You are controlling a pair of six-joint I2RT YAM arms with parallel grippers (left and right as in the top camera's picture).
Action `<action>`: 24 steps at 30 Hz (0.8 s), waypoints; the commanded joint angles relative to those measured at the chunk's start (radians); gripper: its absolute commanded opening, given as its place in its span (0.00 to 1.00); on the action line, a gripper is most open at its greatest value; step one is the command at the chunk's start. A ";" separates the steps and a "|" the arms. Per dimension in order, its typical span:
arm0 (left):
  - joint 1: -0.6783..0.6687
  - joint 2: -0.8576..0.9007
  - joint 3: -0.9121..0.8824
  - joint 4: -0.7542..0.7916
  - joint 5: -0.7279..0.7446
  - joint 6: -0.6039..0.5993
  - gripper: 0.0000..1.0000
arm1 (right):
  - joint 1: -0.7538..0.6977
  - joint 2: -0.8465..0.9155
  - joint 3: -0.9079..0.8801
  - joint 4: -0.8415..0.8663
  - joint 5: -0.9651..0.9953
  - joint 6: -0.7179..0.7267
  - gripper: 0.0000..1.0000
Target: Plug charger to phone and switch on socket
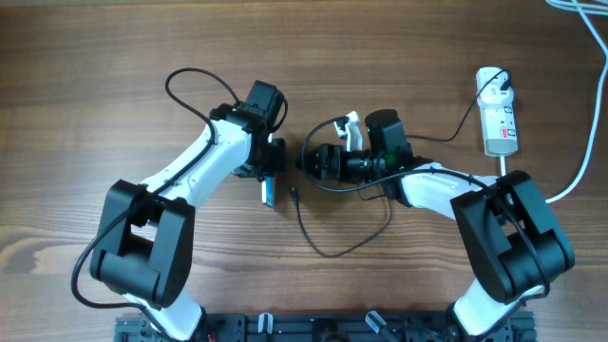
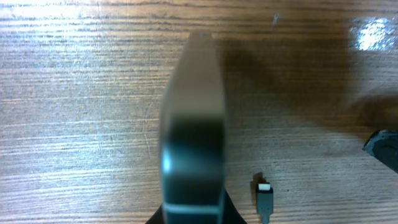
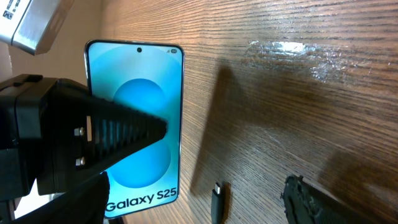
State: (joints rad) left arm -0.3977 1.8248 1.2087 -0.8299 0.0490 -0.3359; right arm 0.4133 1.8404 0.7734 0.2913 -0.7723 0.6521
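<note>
Galaxy S25 phone (image 2: pixel 193 124) clamped on edge by left hand (image 1: pixel 269 176) | right hand (image 1: pixel 308 161): wide open | I'd grasp charger plug (image 2: pixel 264 196), lower right, squarely, tip free.

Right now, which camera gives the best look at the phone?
The right wrist view: the phone faces it, with the blue screen and the words Galaxy S25 readable. Overhead, it is only a thin blue sliver. The left wrist view shows just its blurred edge.
</note>
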 commanded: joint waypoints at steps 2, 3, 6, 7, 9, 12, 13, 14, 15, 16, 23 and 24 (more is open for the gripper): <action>-0.005 0.009 0.001 0.010 -0.017 -0.014 0.04 | -0.002 0.013 0.001 -0.001 0.017 -0.023 0.91; -0.006 0.009 0.001 0.010 -0.017 -0.013 0.04 | -0.002 0.013 0.001 0.000 0.017 -0.023 0.91; -0.018 0.011 0.001 0.014 -0.017 -0.017 0.04 | -0.002 0.013 0.001 0.000 0.017 -0.024 0.92; -0.024 0.014 0.001 0.014 -0.017 -0.017 0.04 | -0.002 0.013 0.001 0.000 0.017 -0.023 0.92; -0.046 0.027 0.001 0.014 -0.018 -0.017 0.04 | -0.002 0.013 0.001 -0.001 0.017 -0.023 0.92; -0.068 0.053 0.001 0.018 -0.053 -0.018 0.04 | -0.002 0.013 0.001 0.000 0.017 -0.023 0.92; -0.070 0.063 0.001 0.019 -0.066 -0.023 0.04 | -0.002 0.013 0.001 0.000 0.017 -0.024 0.93; -0.070 0.071 0.001 0.019 -0.066 -0.031 0.06 | -0.002 0.013 0.001 -0.001 0.017 -0.024 0.92; -0.070 0.074 0.001 0.019 -0.066 -0.037 0.08 | -0.002 0.013 0.001 -0.001 0.017 -0.023 0.92; -0.070 0.074 0.001 0.019 -0.066 -0.039 0.13 | -0.002 0.013 0.001 0.000 0.017 -0.024 0.93; -0.070 0.074 0.001 0.021 -0.066 -0.039 0.13 | -0.002 0.013 0.001 0.000 0.017 -0.024 0.93; -0.070 0.074 0.001 0.021 -0.066 -0.040 0.11 | -0.002 0.013 0.001 0.000 0.017 -0.023 0.93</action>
State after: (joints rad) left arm -0.4648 1.8862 1.2098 -0.8112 0.0002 -0.3653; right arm 0.4133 1.8404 0.7734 0.2913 -0.7647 0.6487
